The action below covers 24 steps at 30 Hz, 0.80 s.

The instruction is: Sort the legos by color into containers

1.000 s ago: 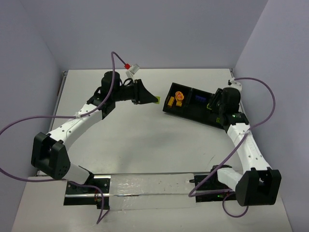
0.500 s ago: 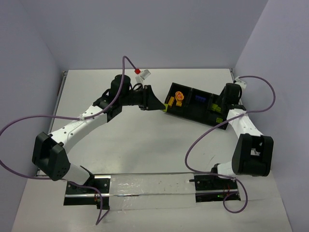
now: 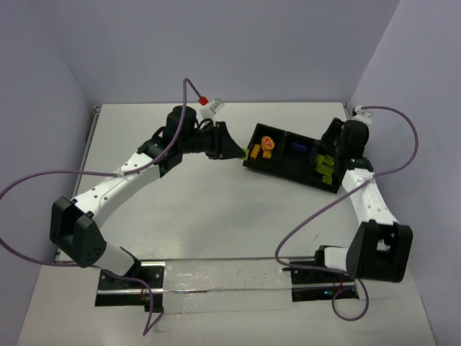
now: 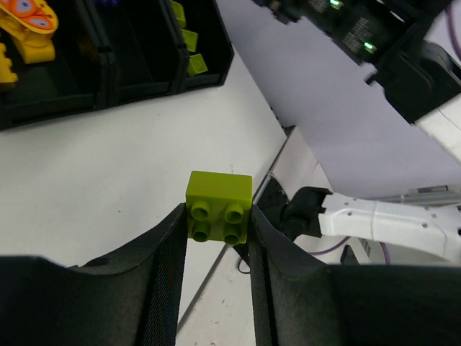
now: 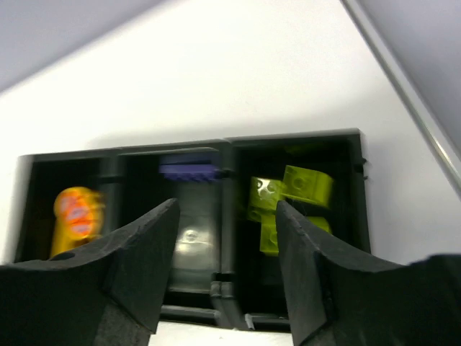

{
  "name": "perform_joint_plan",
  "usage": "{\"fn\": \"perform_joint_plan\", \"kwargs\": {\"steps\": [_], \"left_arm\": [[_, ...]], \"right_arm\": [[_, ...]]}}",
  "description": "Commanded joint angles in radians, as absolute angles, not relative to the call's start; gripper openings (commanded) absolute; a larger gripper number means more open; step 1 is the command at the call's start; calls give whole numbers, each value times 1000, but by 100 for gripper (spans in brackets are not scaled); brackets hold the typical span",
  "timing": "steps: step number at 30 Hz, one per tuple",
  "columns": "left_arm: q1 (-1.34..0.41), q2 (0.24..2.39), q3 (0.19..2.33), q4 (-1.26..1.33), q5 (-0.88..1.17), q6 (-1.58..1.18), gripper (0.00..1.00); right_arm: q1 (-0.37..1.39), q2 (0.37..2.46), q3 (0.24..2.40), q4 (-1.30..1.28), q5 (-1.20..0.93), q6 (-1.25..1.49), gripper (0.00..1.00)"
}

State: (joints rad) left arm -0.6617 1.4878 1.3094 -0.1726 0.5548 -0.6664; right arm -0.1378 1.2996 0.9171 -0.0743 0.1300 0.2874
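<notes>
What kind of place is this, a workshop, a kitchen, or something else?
Most likely a robotics lab test cell: a white table boxed in by plain pale walls, a left arm and right arm bolted at its near edge, and a black tray of colour-sorted legos.

Two white arms (image 3: 108,189) with black joints, looping purple cables (image 3: 50,173), black wedge-shaped fingers (image 4: 166,288).

A white desk (image 3: 216,209) carries a long black tray (image 3: 288,176) of three sections, lying at an angle toward the far right, and a shiny mounting strip (image 3: 216,280) along its near edge.
</notes>
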Motion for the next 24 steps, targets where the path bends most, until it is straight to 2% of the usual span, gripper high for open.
{"fn": "perform_joint_plan", "kwargs": {"steps": [1,7,11,13,19,24], "left_arm": [[-667,1501,1405,-255,458,-604,0],[-667,1516,1422,-273,449,-599,0],[-667,1513,1403,-242,488,-613,0],[-666,1514,1399,-233,500,-614,0],[-662,1558,1455,-287,561,-625,0],[-649,1606,1514,-355,593,-647,0]], "right_arm": [[-92,1106,817,103,-165,296,62],[162,997,796,102,-391,170,62],[200,953,796,122,-631,164,64],[219,945,808,117,-675,147,64],[369,893,837,-27,-537,-184,64],[440,847,784,-9,-478,-368,66]]}}
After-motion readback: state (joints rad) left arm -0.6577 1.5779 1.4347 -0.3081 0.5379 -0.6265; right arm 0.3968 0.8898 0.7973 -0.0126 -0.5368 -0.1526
